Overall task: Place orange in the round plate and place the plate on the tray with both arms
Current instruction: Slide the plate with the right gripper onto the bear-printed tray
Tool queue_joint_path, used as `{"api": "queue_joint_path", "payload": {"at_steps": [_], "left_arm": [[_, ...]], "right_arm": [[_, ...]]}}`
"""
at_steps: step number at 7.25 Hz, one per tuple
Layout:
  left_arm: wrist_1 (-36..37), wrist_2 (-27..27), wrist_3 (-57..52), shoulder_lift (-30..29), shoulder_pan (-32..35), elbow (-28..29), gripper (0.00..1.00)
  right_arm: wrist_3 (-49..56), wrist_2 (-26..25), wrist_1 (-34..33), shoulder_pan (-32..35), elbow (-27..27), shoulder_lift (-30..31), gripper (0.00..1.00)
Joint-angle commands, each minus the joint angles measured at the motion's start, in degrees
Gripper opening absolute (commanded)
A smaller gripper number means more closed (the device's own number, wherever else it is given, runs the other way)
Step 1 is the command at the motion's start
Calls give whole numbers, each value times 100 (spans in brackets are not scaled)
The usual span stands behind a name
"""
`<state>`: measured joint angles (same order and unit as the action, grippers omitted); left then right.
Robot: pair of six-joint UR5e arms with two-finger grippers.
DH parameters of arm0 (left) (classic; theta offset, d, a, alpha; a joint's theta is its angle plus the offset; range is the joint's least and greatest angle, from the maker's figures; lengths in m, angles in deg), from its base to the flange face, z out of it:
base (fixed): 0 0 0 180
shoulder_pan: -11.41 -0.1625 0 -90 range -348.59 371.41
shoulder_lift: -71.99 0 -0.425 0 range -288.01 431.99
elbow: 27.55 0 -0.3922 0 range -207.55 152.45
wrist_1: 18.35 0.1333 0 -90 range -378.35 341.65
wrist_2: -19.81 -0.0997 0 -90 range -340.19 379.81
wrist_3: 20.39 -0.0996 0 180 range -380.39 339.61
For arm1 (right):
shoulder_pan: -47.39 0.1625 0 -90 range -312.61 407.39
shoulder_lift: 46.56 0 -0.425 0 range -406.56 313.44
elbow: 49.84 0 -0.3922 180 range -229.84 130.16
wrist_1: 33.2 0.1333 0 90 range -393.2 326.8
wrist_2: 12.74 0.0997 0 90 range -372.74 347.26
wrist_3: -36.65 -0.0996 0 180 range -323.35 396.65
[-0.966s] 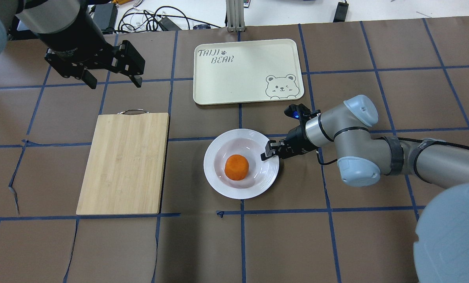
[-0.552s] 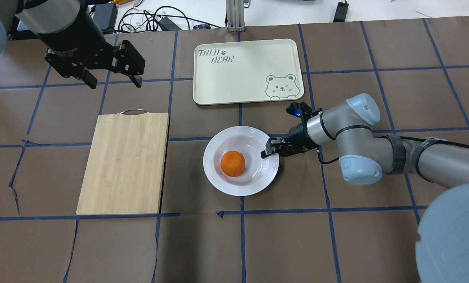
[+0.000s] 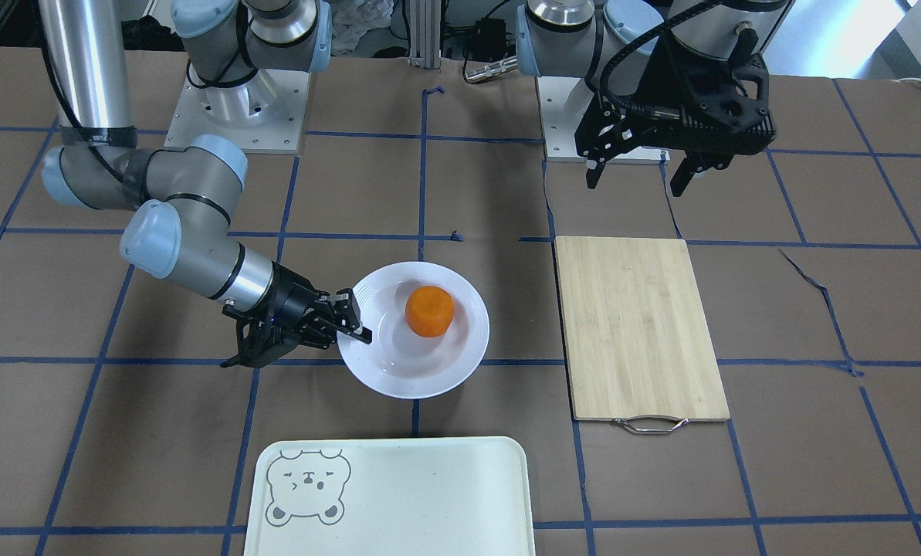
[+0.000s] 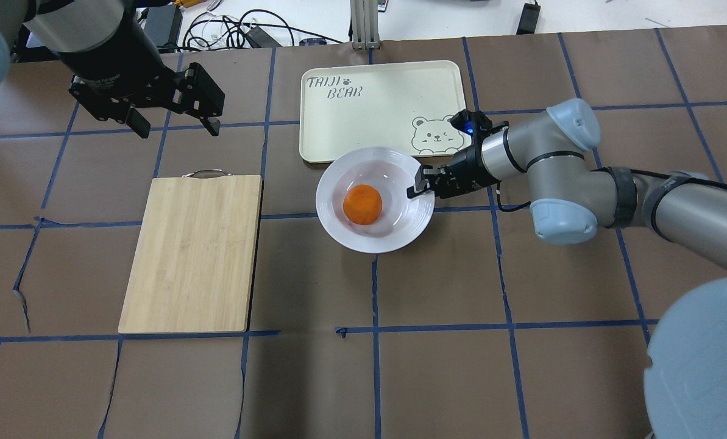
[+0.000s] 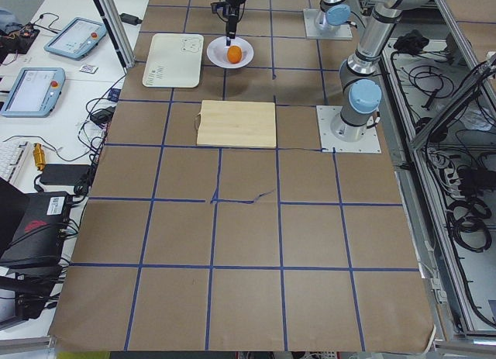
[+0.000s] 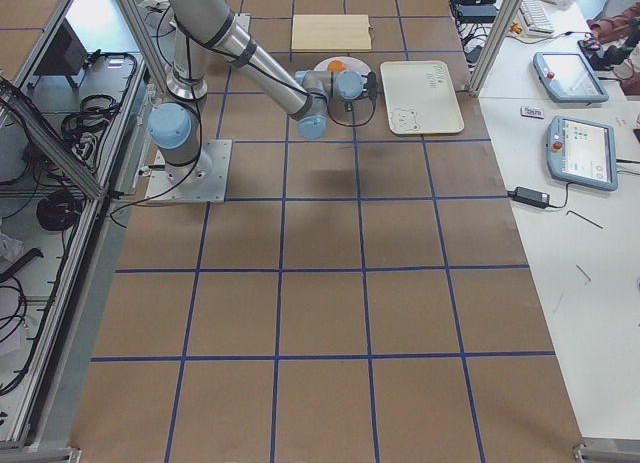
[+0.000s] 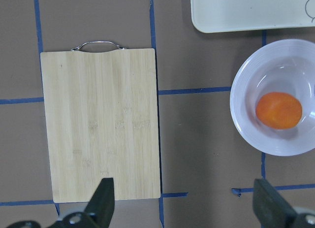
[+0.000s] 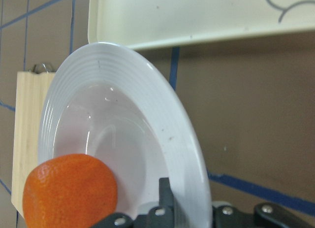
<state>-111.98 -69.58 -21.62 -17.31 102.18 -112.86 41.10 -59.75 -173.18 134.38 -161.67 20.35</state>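
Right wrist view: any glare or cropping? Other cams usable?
Right wrist view: the round plate takes up much of the frame, with faint glossy streaks in its centre; the orange is cropped at the lower edge. Overhead view: a blue-grey joint cap is a big soft blob in the near corner. Exterior left view: both are tiny, no detail.

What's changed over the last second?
The right hand, still clamped on the rim of the plate, moved it and the orange toward the tray; from overhead the plate now overlaps the tray's near edge. Left hand, board and tray stayed put.
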Motion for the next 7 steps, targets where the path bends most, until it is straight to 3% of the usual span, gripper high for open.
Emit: {"api": "queue_joint_path", "payload": {"at_steps": [1,3,4,7], "left_arm": [[-6,-9,0,0,2,-3,100],[-6,-9,-9,9,2,-3,100],[-6,-9,-9,9,2,-3,100],[-6,-9,-9,9,-7,-3,100]], "right_arm": [[-382,-10,742,-6,1507,-623,0],[-935,25,964,11,3081,-1737,0],[-937,34,956,12,3558,-2256,0],[-928,8,947,12,4046,-2674,0]]}}
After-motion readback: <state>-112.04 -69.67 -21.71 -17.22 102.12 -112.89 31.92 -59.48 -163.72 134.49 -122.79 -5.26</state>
